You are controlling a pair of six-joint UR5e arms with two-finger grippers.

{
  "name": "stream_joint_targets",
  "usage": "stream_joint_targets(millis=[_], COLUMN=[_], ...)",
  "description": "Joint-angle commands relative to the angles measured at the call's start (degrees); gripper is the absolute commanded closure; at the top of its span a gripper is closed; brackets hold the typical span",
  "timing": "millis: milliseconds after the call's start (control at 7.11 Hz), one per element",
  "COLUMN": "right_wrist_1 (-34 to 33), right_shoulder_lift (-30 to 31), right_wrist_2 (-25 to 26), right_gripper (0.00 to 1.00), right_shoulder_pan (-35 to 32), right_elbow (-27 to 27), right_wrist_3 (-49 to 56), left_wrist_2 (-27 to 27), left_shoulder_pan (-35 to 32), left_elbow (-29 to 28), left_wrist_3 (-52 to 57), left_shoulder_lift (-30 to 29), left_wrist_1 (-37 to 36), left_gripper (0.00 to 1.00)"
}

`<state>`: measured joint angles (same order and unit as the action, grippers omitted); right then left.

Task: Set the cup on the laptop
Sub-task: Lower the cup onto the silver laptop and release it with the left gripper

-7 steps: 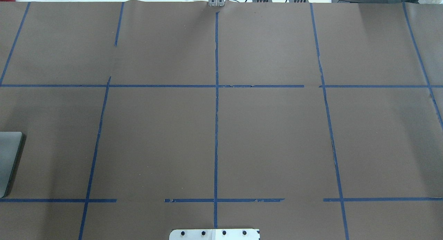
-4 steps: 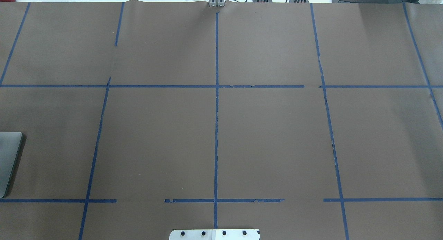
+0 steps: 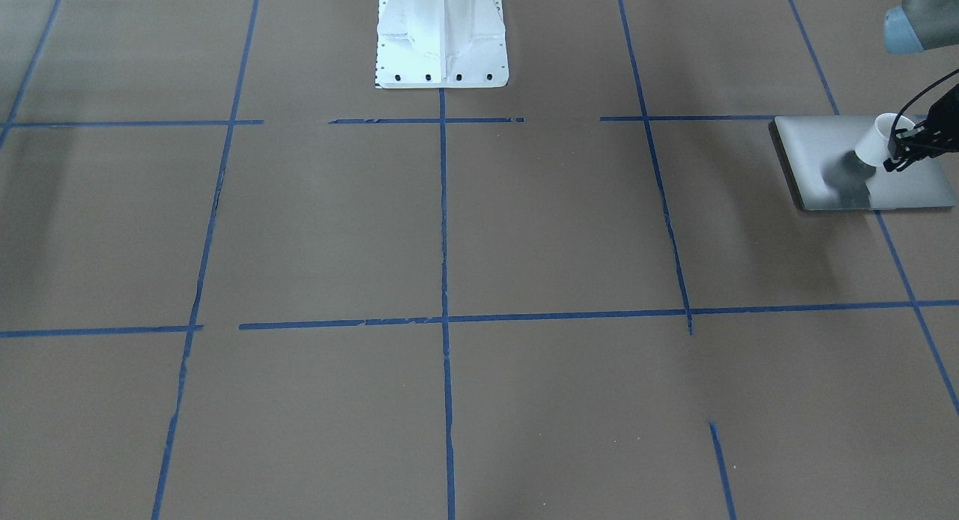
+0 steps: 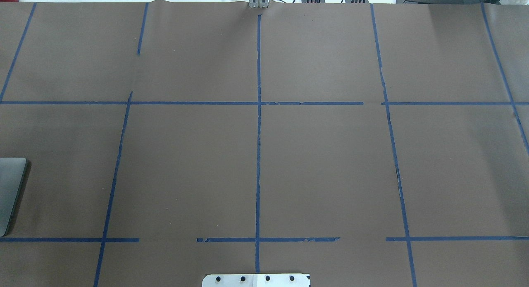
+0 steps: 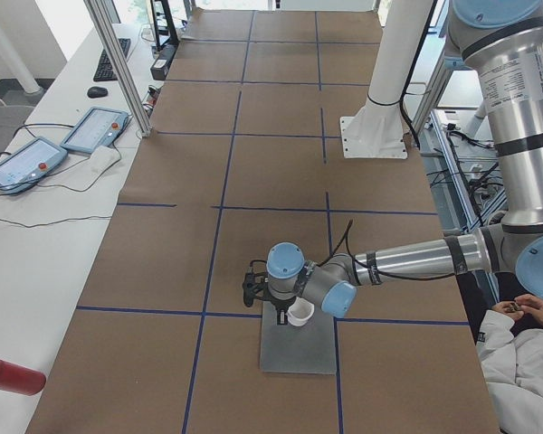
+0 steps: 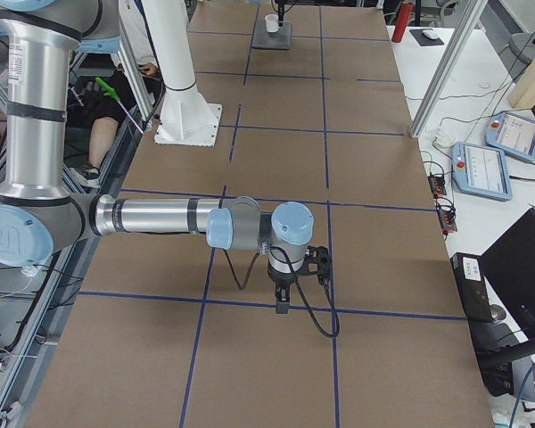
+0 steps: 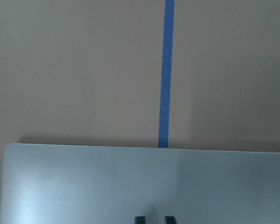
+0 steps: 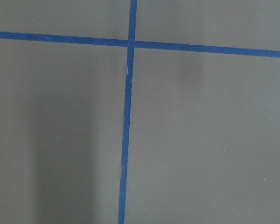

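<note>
The silver-grey laptop (image 3: 824,149) lies flat at the table's end on my left; only its corner shows in the overhead view (image 4: 10,187). My left gripper (image 3: 895,156) is shut on the small white cup (image 3: 878,139) and holds it tilted a little above the lid, where its shadow falls. The exterior left view shows the cup (image 5: 299,314) over the laptop (image 5: 299,348). The left wrist view shows the lid (image 7: 107,182) and two fingertips (image 7: 141,218), not the cup. My right gripper (image 6: 281,308) points down over bare table; I cannot tell its state.
Brown paper with blue tape lines (image 3: 443,205) covers the table. The white robot base (image 3: 442,33) stands at the near middle edge. A side bench holds two pendants (image 5: 95,129) and a red cylinder (image 5: 9,375). A person (image 5: 525,362) sits beside the left arm.
Nothing on the table has visibly moved in the overhead view. A red edge is still in its top left corner.
</note>
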<state>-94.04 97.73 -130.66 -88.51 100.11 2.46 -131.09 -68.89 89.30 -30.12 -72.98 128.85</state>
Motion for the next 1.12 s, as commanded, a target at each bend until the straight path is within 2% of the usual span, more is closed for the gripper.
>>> stream_joint_targets(millis=[0, 141, 422, 562, 703, 844, 984], right_wrist_1=[0.0, 0.0, 0.0, 0.0, 0.0, 0.0, 0.0], right_shoulder_lift=[0.0, 0.0, 0.0, 0.0, 0.0, 0.0, 0.0], right_wrist_2=[0.1, 0.0, 0.0, 0.1, 0.1, 0.1, 0.1], right_gripper=[0.00, 0.00, 0.00, 0.00, 0.00, 0.00, 0.00], right_shoulder_pan=[0.0, 0.0, 0.0, 0.0, 0.0, 0.0, 0.0], right_elbow=[0.0, 0.0, 0.0, 0.0, 0.0, 0.0, 0.0], right_wrist_3=[0.0, 0.0, 0.0, 0.0, 0.1, 0.0, 0.0], left_wrist_2=[0.2, 0.7, -0.4, -4.4, -5.8, -5.9, -5.9], left_shoulder_pan=[1.0, 1.0, 0.5, 0.2, -3.0, -6.8, -12.3], left_elbow=[-0.4, -0.4, 1.1, 2.9, 3.0, 4.3, 7.2], left_wrist_3=[0.0, 0.0, 0.5, 2.2, 7.7, 12.9, 23.1], left_shoulder_lift=[-0.1, -0.1, -0.1, 0.0, -0.1, -0.6, -0.7], left_wrist_1=[0.2, 0.2, -0.3, -0.7, -1.3, -6.8, -16.1], left_gripper=[0.52, 0.01, 0.00, 0.00, 0.00, 0.00, 0.00])
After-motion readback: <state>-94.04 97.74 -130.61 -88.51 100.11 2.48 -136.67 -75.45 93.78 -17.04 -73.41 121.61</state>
